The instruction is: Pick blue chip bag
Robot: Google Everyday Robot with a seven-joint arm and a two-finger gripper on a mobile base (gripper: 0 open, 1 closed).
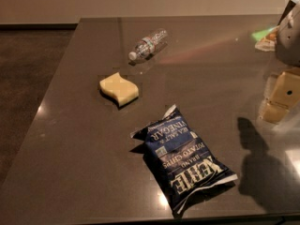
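The blue chip bag [183,158] lies flat on the dark table [70,163] near the front edge, its white lettering upside down to me. It is dark navy, crinkly, and the largest item. My gripper [277,102] hangs at the right edge of the view, above the table and well to the right of the bag, not touching it. Its shadow falls on the table just right of the bag.
A yellow wavy sponge [119,89] lies left of and behind the bag. A clear water bottle [148,44] lies on its side farther back. A small packet with green [266,37] sits at the back right. Dark floor [23,64] lies beyond the table's left edge.
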